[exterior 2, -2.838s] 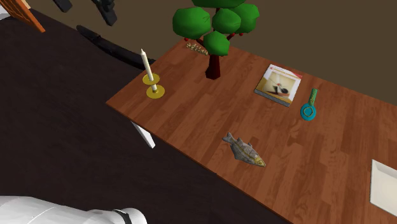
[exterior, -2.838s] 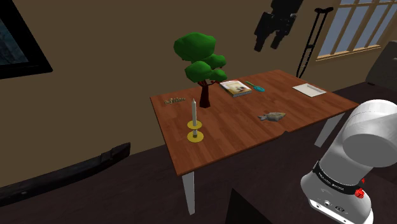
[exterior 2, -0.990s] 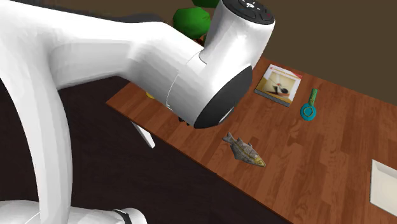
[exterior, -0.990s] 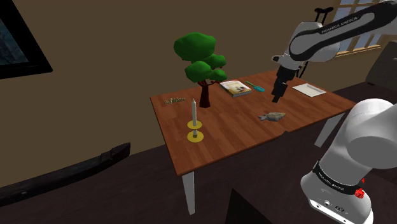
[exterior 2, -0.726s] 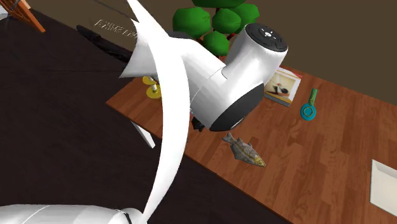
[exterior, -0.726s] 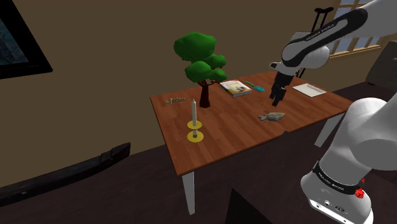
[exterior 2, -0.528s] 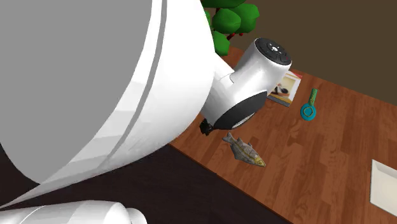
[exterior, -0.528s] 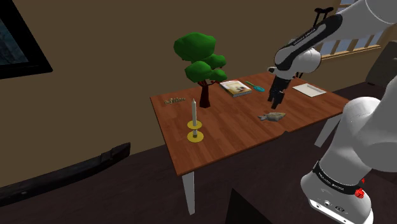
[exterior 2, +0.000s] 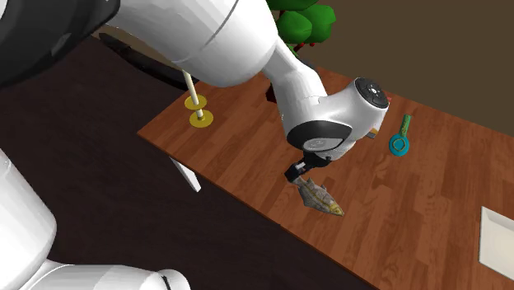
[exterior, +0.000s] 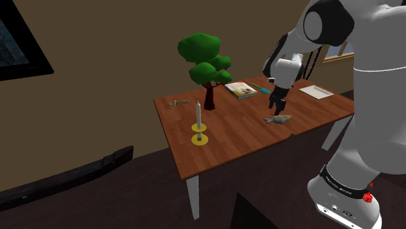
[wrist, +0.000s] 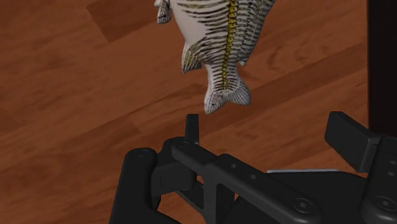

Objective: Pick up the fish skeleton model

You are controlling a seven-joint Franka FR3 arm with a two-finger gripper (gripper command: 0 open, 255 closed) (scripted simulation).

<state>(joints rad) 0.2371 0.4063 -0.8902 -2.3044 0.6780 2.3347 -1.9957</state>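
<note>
— Step?
— Approach: end effector (exterior: 274,104) poised just above fish skeleton model (exterior: 278,119), right of centre on the surface (exterior: 221,133); opened wide, gripping nothing.
— Next?
— Likely centring over the body, lowering, closing.
— In the way?
— Nothing near: book (exterior: 241,90), tree (exterior: 207,65), candle (exterior: 198,117) well apart, further left.

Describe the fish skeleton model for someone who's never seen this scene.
On the brown wooden table, look toward the near edge, on the shoulder view's right of the green tree. Just below the black gripper lies a small flat fish model; its striped ribs and yellowish spine set it apart from the pale-covered book and white sheet nearby.
</note>
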